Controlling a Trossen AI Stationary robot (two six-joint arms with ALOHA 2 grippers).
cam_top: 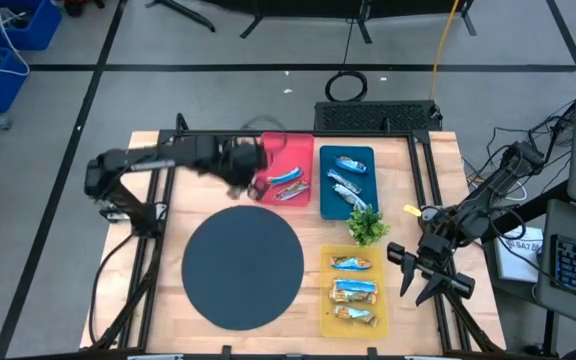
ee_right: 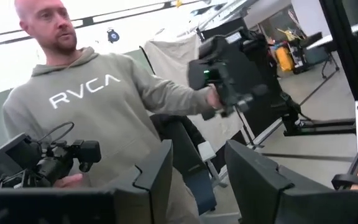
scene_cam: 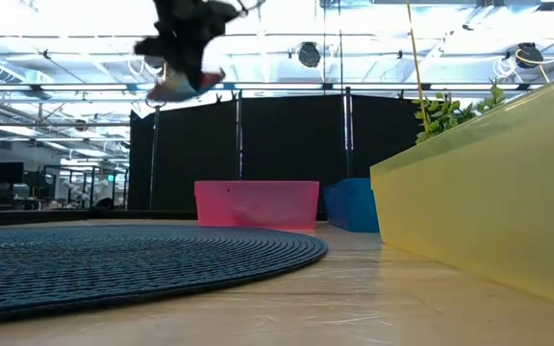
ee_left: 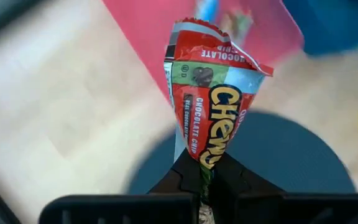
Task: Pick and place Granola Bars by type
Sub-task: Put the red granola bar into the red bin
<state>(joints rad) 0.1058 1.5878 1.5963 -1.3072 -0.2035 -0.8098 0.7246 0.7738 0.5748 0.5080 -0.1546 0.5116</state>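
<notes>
My left gripper [cam_top: 246, 180] is high over the table at the red tray's [cam_top: 288, 150] left near corner, shut on a red-wrapped granola bar [ee_left: 213, 99]. The low view shows the bar [scene_cam: 179, 86] up in the air. A few blue-white and silvery bars [cam_top: 288, 188] lie in the red tray. Others lie in the blue tray [cam_top: 347, 155], and three blue-and-tan ones in the yellow tray [cam_top: 326, 300]. My right gripper [cam_top: 415, 272] waits open at the table's right edge, touching nothing. My left gripper pinches the red bar between its two fingers by one end of the wrapper [ee_left: 205, 158]. The rest of the bar sticks out beyond the fingertips [ee_left: 185, 171]. It comes at the bar from above, and the bar is lifted clear of the table, below the gripper in the low view.
A dark round mat [cam_top: 243, 268] covers the table's near middle. A green plant sprig [cam_top: 366, 225] lies between the blue and yellow trays. In the right wrist view a person in a grey hoodie [ee_right: 104, 106] stands beyond the table holding control handles.
</notes>
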